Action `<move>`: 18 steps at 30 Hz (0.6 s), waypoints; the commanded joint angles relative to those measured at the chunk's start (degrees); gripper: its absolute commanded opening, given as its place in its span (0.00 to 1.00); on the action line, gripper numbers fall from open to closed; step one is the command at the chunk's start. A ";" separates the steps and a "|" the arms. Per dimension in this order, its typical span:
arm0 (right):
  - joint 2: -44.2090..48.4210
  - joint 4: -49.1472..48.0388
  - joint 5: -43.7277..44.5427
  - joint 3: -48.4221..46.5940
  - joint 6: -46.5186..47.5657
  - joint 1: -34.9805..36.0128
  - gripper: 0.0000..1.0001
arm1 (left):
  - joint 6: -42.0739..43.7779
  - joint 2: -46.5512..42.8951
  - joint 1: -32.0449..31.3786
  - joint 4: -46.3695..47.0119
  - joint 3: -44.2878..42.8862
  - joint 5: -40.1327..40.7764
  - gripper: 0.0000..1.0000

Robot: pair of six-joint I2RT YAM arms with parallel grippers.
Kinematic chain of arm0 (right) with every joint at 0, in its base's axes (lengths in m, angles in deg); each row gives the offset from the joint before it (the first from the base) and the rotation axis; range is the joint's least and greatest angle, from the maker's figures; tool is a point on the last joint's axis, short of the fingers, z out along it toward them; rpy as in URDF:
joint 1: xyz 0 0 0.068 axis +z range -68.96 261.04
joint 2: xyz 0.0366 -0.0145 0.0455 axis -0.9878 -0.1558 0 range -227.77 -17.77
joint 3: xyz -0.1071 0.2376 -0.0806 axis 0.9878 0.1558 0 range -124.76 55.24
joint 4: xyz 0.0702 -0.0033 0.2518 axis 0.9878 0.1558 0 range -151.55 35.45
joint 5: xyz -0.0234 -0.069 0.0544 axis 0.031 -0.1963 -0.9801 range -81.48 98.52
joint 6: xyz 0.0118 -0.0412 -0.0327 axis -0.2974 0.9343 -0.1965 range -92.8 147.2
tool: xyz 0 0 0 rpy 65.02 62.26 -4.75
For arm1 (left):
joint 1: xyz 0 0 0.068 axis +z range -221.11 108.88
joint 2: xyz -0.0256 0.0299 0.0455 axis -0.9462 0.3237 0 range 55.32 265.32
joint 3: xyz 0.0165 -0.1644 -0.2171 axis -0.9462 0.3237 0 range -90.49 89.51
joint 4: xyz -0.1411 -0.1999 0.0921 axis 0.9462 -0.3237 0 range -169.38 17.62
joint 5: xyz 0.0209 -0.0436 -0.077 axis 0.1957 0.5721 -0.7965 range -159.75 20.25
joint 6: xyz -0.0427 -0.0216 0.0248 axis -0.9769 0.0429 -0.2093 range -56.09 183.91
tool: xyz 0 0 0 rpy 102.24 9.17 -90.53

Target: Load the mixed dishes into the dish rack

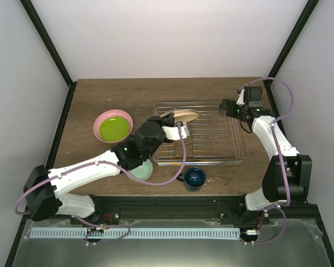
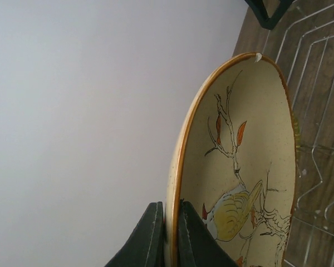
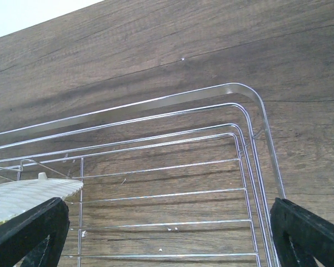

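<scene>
My left gripper [image 1: 166, 123] is shut on the rim of the cream plate with floral pattern [image 1: 182, 115], holding it on edge over the far left part of the dish rack [image 1: 211, 158]. In the left wrist view both fingers [image 2: 150, 239] clamp the plate's [image 2: 250, 167] rim, with the rack's wires [image 2: 323, 111] behind. My right gripper [image 1: 227, 107] stands open and empty over the rack's far right corner [image 3: 250, 105]. The lime-green plate [image 1: 113, 129] lies on the pink plate [image 1: 100, 119], left of the rack. The mint-green bowl [image 1: 143, 171] is partly hidden under my left arm. The dark blue mug [image 1: 194, 178] stands near the front edge.
A pale ribbed edge [image 3: 28, 194] shows at the left of the right wrist view, above the rack wires. The wooden table [image 1: 100, 94] is walled in by white panels and black frame posts. The rack's right half holds nothing.
</scene>
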 commanded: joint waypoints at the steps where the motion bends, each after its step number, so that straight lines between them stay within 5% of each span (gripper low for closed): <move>1: 0.24 0.85 0.80 -1.48 0.65 -0.71 1.00 | 6.12 1.06 -1.87 13.79 -2.65 5.22 0.00; 18: 0.59 2.24 2.43 -1.66 1.21 -0.89 1.00 | 7.47 12.67 -4.36 16.99 -7.77 11.01 0.00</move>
